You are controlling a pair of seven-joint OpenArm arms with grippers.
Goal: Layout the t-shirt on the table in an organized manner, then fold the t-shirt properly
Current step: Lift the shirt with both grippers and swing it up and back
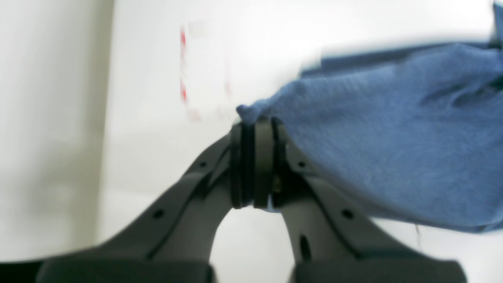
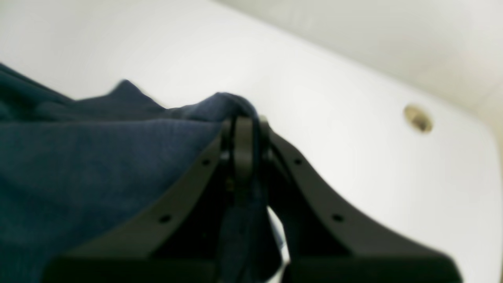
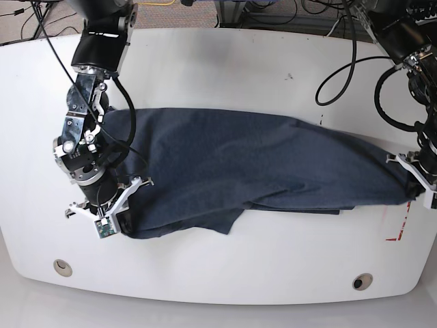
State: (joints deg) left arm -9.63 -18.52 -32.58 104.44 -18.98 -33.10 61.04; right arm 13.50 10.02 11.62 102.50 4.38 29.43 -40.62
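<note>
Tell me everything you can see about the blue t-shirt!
The t-shirt is dark navy, heathered, soft-looking knit cloth. It is stretched sideways across the white table, wrinkled, with a loose flap hanging along its near edge. No lettering shows. The left gripper pinches one end, the right gripper pinches the other, both shut tight on bunched fabric.
</note>
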